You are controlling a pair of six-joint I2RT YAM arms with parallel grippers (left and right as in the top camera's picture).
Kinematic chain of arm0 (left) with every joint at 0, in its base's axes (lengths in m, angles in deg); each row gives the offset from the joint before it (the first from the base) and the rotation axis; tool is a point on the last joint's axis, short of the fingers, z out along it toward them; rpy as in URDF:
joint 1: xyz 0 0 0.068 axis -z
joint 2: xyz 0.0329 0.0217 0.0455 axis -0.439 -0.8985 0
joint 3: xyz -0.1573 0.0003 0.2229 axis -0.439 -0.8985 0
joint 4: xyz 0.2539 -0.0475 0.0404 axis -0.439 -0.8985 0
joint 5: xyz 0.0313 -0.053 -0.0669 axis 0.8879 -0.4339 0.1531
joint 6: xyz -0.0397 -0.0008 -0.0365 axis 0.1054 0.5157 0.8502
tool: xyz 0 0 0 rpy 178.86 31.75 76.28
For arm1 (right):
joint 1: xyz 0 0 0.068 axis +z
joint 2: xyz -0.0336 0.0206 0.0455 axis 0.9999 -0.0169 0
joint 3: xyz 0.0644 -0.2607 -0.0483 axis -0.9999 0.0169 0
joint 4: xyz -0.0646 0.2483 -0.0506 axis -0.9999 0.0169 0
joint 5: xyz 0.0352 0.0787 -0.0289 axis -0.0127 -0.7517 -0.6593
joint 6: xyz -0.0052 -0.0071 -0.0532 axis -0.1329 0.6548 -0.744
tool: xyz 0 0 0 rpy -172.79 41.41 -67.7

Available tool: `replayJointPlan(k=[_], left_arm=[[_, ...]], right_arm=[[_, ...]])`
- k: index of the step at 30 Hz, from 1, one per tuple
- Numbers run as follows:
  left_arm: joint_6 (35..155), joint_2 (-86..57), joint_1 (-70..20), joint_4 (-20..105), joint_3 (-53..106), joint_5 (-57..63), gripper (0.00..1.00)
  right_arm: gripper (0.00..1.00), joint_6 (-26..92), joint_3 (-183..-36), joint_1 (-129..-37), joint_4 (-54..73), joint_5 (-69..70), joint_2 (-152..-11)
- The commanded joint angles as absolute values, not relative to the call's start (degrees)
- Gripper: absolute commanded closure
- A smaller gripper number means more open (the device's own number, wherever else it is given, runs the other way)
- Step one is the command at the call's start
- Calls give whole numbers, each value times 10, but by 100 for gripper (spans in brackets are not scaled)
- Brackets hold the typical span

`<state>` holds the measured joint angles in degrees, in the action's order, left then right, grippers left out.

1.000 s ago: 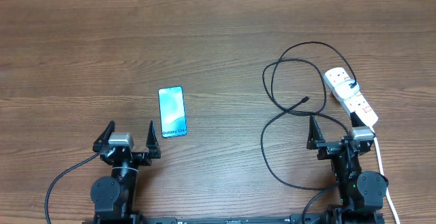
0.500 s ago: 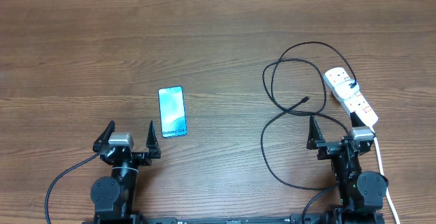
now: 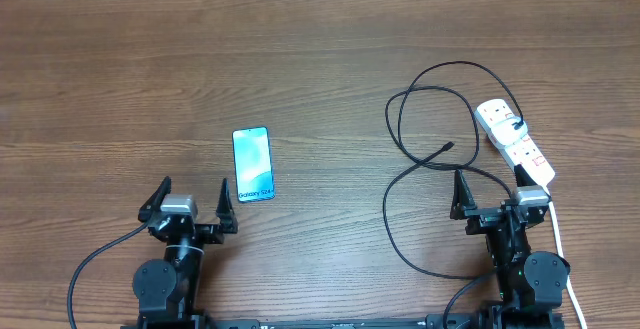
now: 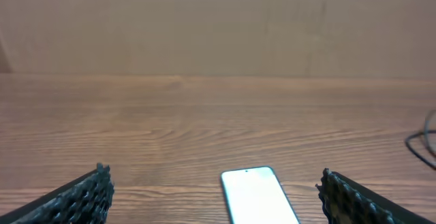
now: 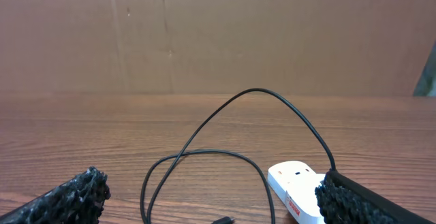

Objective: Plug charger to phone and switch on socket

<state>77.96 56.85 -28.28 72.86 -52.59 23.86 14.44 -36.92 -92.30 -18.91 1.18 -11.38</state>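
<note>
The phone [image 3: 253,165] lies flat on the wooden table, its blue-teal screen up, just beyond my left gripper [image 3: 193,191]. That gripper is open and empty; in the left wrist view the phone [image 4: 259,195] lies between the fingers, nearer the right one. The charger [image 3: 387,119] lies in loose black loops on the right, its plug tip [image 3: 446,148] free on the wood. The white socket [image 3: 515,141] lies slanted at the far right. My right gripper [image 3: 490,184] is open and empty, just short of the loops. In the right wrist view, the charger [image 5: 255,91] arcs over to the socket [image 5: 296,183].
The socket's thick white cord [image 3: 560,234] runs down along the right arm's base. A brown wall [image 5: 218,33] stands behind the table's far edge. Bare wood [image 3: 150,69] spreads across the left and middle of the table.
</note>
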Motion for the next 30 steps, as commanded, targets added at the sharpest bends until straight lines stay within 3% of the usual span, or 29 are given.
replayJointPlan(k=[1,11,20,30], left_arm=[[789,574,-281,723,-519,171,0],[814,542,-280,676,-412,154,0],[853,326,-279,597,-216,136,0],[905,-22,-225,256,165,212,0]], right_arm=[[0,144,-363,-919,-192,11,-107],[0,144,-363,-919,-192,11,-107],[0,144,-363,-919,-192,11,-107],[0,144,-363,-919,-192,11,-107]])
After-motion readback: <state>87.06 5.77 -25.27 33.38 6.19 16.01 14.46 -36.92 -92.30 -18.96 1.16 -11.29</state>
